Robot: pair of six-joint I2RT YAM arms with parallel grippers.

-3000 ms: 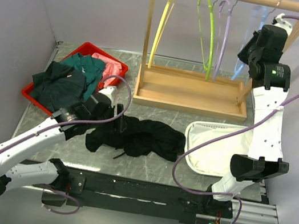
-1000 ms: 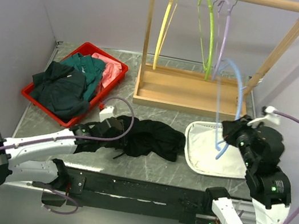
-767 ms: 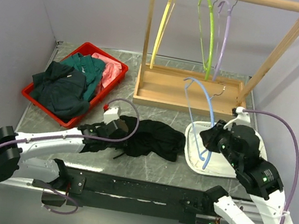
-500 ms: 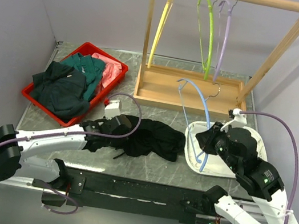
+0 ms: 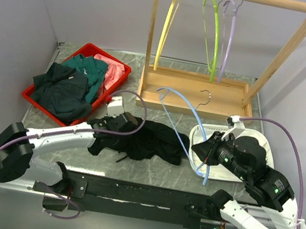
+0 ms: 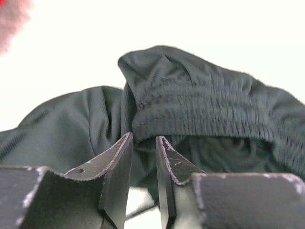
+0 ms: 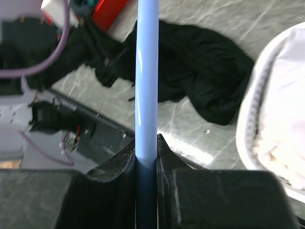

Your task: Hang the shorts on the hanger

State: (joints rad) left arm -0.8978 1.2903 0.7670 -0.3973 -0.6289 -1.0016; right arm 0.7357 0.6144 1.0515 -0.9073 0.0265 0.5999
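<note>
The shorts (image 5: 151, 141) are seen crumpled on the table (image 5: 155, 171), betw. the red tray (image 5: 31, 95) and the white basket (image 5: 260, 138), in front of the wooden rack (image 5: 150, 31). The left gripper (image 6: 143, 139) is set low at their left end. Its fingers are left only a narrow slit apart, tips against the elastic waistband; whether cloth is pinched can't be told. The hanger (image 7: 146, 71) is clamped by the right gripper (image 7: 145, 145), fingers closed tight on the blue bar. In the top view it's held off the rack, tilted over the shorts' right end & the basket's left rim, metal hook toward the rack. A yellow hanger (image 5: 164, 33), a green hanger (image 5: 213, 69) and a lilac hanger (image 5: 227, 50) are hung on the rack's rail. Dark green clothes (image 5: 62, 89) and a pink cloth (image 5: 113, 73) are piled in the tray.
</note>
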